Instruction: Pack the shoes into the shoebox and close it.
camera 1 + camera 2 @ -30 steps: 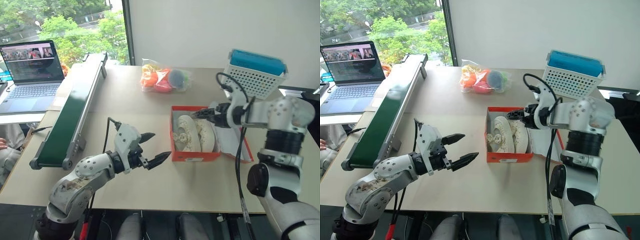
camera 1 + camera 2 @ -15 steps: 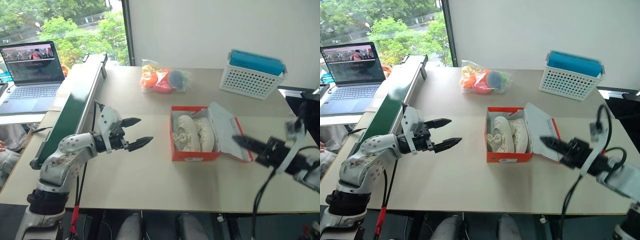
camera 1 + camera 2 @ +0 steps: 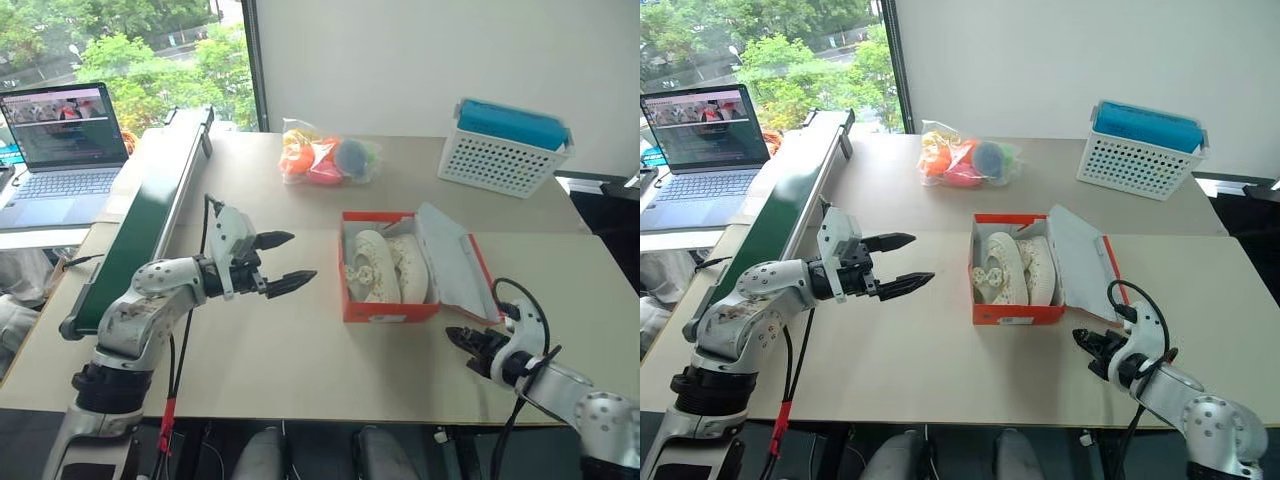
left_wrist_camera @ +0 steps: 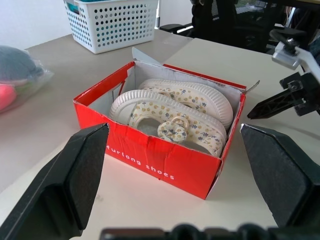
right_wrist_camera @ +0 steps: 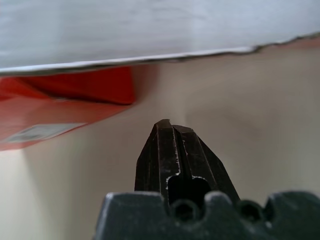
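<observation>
The red-orange shoebox sits open mid-table with both cream shoes lying side by side inside, also seen in the left wrist view. Its lid leans out to the right, white side up. My left gripper hovers open to the left of the box, pointing at it, with nothing between its fingers. My right gripper is shut and empty, low near the table's front edge, just below the lid's lower right corner.
A bag of orange, pink and blue round things lies behind the box. A white perforated basket with a blue top stands at the back right. A green conveyor runs along the left edge, with a laptop beyond it.
My right gripper has left the box, shut, and dropped down and back to the table's front right. My left gripper has moved slightly forward and left, away from the box and stays open.
</observation>
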Motion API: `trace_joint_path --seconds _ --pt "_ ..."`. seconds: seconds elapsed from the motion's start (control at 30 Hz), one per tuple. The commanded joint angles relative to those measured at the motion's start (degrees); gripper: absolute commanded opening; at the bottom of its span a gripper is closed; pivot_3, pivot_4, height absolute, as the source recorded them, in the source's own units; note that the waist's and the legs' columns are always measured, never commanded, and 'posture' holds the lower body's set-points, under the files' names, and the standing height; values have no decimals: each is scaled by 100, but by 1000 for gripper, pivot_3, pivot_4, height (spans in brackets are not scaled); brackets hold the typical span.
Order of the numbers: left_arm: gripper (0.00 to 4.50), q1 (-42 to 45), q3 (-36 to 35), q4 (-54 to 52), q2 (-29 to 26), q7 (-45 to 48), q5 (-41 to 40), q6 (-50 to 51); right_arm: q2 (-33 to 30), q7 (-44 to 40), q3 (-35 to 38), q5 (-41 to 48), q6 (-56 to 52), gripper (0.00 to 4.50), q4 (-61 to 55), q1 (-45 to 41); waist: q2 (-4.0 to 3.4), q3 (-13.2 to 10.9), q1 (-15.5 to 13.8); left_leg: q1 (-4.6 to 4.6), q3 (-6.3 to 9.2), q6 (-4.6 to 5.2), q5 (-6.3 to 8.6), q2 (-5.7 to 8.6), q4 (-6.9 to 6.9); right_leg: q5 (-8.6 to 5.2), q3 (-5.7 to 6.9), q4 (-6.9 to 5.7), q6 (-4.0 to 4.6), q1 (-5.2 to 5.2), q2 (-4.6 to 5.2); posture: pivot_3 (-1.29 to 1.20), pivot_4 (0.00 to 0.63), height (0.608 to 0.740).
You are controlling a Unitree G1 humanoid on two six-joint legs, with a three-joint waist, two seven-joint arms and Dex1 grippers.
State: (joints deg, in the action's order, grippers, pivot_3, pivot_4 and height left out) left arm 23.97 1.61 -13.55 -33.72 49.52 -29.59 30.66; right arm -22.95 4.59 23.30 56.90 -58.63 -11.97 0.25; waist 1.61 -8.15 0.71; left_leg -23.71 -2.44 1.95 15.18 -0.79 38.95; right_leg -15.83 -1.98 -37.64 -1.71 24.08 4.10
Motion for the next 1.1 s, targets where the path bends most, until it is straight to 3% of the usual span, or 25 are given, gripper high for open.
trace_joint_path --seconds 0.03,0.13,0.37,0.5,0.73,0.93,1.1 --pt "4500 143 -105 -264 -14 -28 -92 67 266 236 103 -345 388 59 97 -125 0 0 1 0 0 0 0 0 0 0 0 -1 0 0 0 0 150 740" --pt "4500 157 -135 -287 -17 -40 -101 121 664 394 212 -343 578 59 131 -246 -1 1 9 3 0 -1 0 -1 1 0 -2 -3 0 -2 0 0 150 740" --pt "4500 180 -194 -437 -31 -123 -164 316 2379 1180 1333 1445 1527 59 191 -810 -4 2 14 11 -1 -4 -2 -2 -3 1 -9 -31 0 4 1 0 150 740" --pt "4500 204 -215 -491 -57 -163 -195 399 2813 1349 1436 2019 1936 59 102 -860 -6 1 10 9 0 -4 -2 0 -3 1 -2 -40 0 2 9 0 150 740" --pt "4500 252 -221 -588 -138 -155 -286 553 2868 1141 1380 2284 2647 59 50 -758 -8 2 27 12 0 -5 -2 3 -3 2 -4 -40 -2 3 8 0 150 740" --pt "4500 331 -240 -621 -185 -172 -332 691 2671 -31 762 1375 3263 59 -481 -525 -9 2 35 20 -4 -5 -3 4 -3 2 -11 -37 -2 2 4 0 150 740" --pt "4500 344 -248 -676 -218 -181 -357 797 2452 -680 425 1234 3478 59 -1116 -464 -10 3 39 22 -7 -6 -3 2 -3 2 -18 -42 -2 5 1 0 150 740"
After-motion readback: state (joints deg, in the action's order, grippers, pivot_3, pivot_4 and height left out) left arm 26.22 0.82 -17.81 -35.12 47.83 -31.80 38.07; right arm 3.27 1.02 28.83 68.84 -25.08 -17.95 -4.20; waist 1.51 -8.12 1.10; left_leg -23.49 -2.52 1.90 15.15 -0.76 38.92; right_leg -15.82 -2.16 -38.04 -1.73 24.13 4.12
